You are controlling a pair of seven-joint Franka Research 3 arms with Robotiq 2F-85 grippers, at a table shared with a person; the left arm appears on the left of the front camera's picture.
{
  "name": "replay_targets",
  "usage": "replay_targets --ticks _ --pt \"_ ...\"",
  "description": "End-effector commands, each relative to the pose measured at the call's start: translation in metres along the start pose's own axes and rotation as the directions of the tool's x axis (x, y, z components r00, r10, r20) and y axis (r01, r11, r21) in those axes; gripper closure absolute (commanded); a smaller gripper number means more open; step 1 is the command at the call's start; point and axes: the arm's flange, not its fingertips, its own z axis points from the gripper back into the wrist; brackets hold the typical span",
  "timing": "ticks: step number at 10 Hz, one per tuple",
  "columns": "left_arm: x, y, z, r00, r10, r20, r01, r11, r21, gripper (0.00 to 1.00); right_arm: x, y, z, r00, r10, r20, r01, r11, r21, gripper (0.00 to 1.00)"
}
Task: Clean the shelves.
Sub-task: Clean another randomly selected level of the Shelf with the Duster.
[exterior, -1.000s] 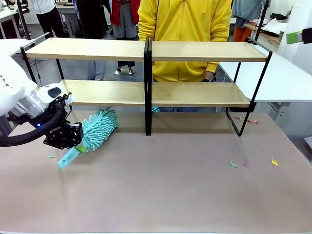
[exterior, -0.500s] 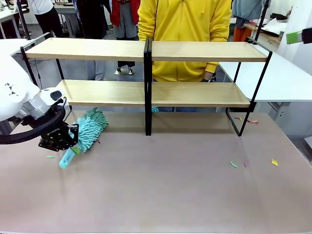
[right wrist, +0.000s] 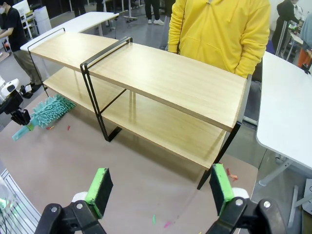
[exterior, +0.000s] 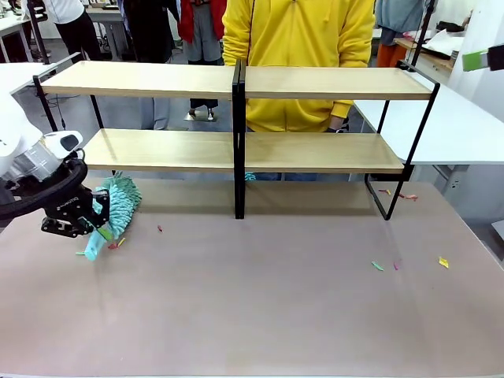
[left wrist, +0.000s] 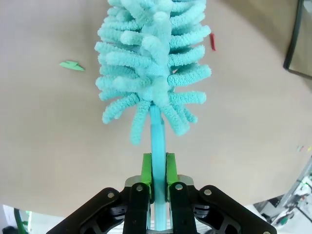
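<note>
The shelves stand across the far half of the table, two light wood boards on a black frame with a centre post; the right wrist view shows the shelves from above. My left gripper sits low at the table's left edge, shut on the handle of a teal fluffy duster. In the left wrist view the green pads clamp the thin handle, and the duster head lies on the tabletop. My right gripper hovers high, open and holding nothing.
A person in a yellow hoodie stands behind the shelves. Small coloured scraps lie on the tabletop: a red one, a green one and a yellow one. A white table adjoins at the right.
My left gripper has drawn the duster leftward along the table, out from in front of the lower shelf toward the left edge. A red scrap is now uncovered.
</note>
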Motion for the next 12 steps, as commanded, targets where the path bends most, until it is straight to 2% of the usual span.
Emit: replay_targets --ticks 1,6,10,12 --pt "-0.048 0.028 -0.014 0.997 0.078 0.020 -0.079 0.996 0.050 0.88 -0.001 -0.001 -0.001 1.000 -0.004 0.006 0.004 1.000 0.007 0.00" --pt "-0.067 0.035 0.003 0.982 0.187 -0.006 -0.185 0.977 0.110 0.88 -0.001 -0.001 -0.001 1.000 -0.004 0.006 0.004 1.000 0.007 0.00" --pt "-0.092 0.039 0.014 0.976 0.193 -0.098 -0.176 0.972 0.157 0.88 -0.001 -0.001 -0.001 1.000 -0.004 0.006 0.004 1.000 0.007 0.00" --pt "-0.104 0.046 0.027 0.976 0.200 -0.089 -0.184 0.971 0.155 0.88 -0.001 -0.001 -0.001 1.000 -0.004 0.006 0.004 1.000 0.007 0.00"
